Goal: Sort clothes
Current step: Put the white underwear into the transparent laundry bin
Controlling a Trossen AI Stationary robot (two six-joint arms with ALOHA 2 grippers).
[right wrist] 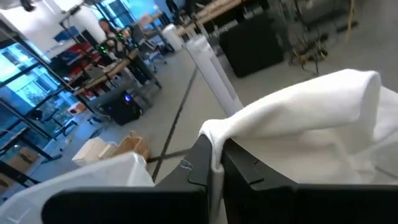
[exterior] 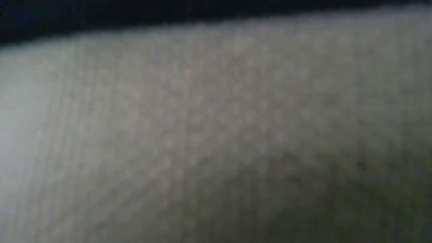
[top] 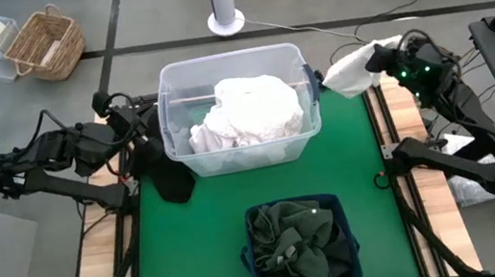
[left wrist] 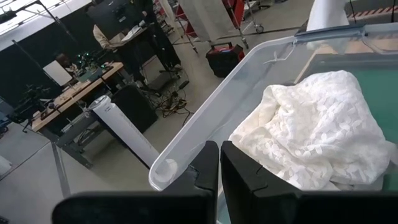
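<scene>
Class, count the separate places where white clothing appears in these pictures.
2: a white pile in the clear tub, and one white garment held by the right gripper. The pile may hide several.

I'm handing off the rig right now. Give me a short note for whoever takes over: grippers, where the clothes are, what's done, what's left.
Right gripper: shut on a white garment, held beside the clear tub's right end, not yet over it.
Left gripper: shut, at the tub's left end; a black garment hangs below that arm, but whether it is gripped cannot be told.
Done: white clothes in the tub, dark green clothes in the navy bin.
Left: drop the white garment in the tub and move the black one to the bin.
Low view is blocked by fabric.
</scene>
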